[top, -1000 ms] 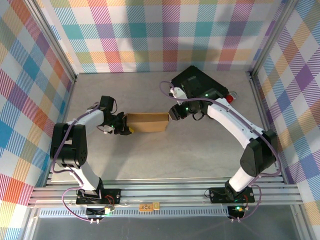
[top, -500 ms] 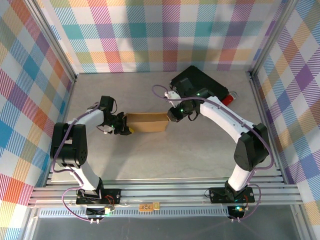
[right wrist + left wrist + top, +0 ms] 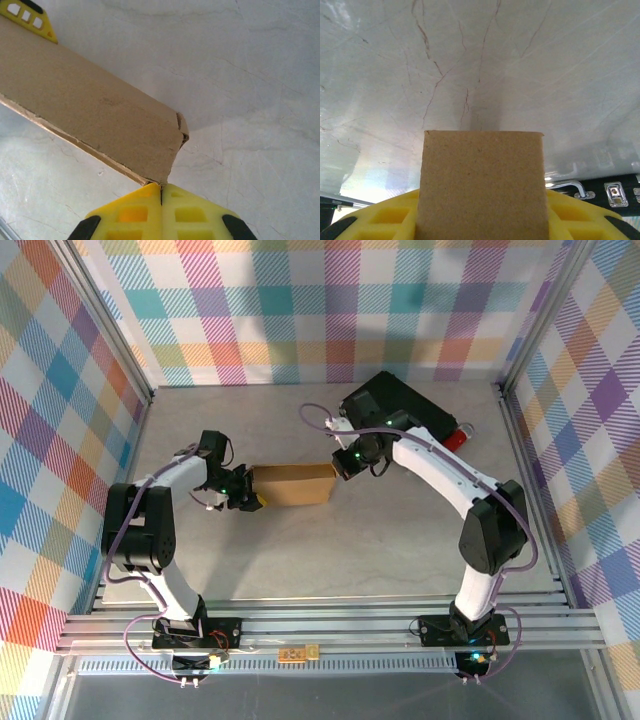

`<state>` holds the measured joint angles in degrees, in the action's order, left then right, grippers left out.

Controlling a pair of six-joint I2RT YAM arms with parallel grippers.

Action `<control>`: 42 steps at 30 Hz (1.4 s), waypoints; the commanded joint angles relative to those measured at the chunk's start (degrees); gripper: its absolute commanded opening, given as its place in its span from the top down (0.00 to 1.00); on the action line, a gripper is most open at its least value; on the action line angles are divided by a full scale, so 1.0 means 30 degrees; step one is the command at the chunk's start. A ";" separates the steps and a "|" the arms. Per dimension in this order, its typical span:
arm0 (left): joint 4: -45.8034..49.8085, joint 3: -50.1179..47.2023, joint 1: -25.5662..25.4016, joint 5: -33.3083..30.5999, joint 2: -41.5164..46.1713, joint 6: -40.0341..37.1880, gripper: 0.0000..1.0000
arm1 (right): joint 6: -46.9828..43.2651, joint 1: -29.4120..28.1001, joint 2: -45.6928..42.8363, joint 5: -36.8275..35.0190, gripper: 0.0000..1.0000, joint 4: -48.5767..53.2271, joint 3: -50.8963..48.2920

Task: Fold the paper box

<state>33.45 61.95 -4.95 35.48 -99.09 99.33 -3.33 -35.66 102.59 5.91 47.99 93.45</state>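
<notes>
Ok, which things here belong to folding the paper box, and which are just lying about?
In the job: paper box; left gripper, jaws closed on one end of it; right gripper, jaws shut at its far corner.
Lying about: black case; small red object beside it.

Your left arm [image 3: 150, 530] rises from its base at the near left, bends at the elbow and reaches right, forearm held low. The left claw [image 3: 250, 492] is clamped on the left end of the paper box [image 3: 293, 484] (a yellow pad shows on either side of the cardboard). Your right arm [image 3: 455, 480] climbs from the near right, bends at its elbow on the right and stretches left. The right claw [image 3: 340, 468] has its two fingers pressed flat together, tips meeting at the box's right end.
</notes>
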 commanded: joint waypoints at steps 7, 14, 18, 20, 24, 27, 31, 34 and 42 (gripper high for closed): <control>0.1358 0.0272 0.0151 -0.0719 -0.0427 0.0582 1.00 | 0.1402 -0.0330 0.1082 0.0084 0.85 0.0986 0.2024; 0.1231 0.0096 0.0214 -0.0782 -0.0330 0.0637 1.00 | 0.1104 -0.0330 0.1000 -0.0410 0.77 0.1297 0.1999; 0.1169 0.0123 0.0210 -0.0754 -0.0285 0.0640 1.00 | 0.1202 -0.0316 0.0918 -0.0477 0.77 0.0998 0.1633; 0.1241 0.0120 0.0213 -0.0754 -0.0252 0.0611 1.00 | 0.1257 -0.0332 0.1081 -0.0527 0.78 0.0895 0.1732; 0.1235 0.0135 0.0212 -0.0754 -0.0200 0.0604 1.00 | 0.1381 -0.0330 0.1440 -0.0913 0.82 0.0933 0.2218; 0.1167 0.0091 0.0215 -0.0754 -0.0170 0.0611 1.00 | 0.1433 -0.0325 0.1658 -0.1323 0.82 0.0968 0.2307; 0.1039 0.0032 0.0216 -0.0725 -0.0156 0.0586 1.00 | 0.1520 -0.0322 0.1722 -0.1469 0.86 0.0846 0.2333; 0.1079 0.0014 0.0229 -0.0695 -0.0164 0.0582 1.00 | 0.1764 -0.0316 0.1759 -0.1509 0.94 0.0969 0.2688; 0.0863 0.0047 0.0216 -0.0762 -0.0222 0.0963 1.00 | 0.3438 -0.0330 0.2308 -0.0737 1.00 0.2764 0.4328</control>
<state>34.13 62.19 -4.73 35.83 -99.39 100.95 3.99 -36.36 109.30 2.00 54.59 103.35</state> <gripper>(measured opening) 0.430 0.065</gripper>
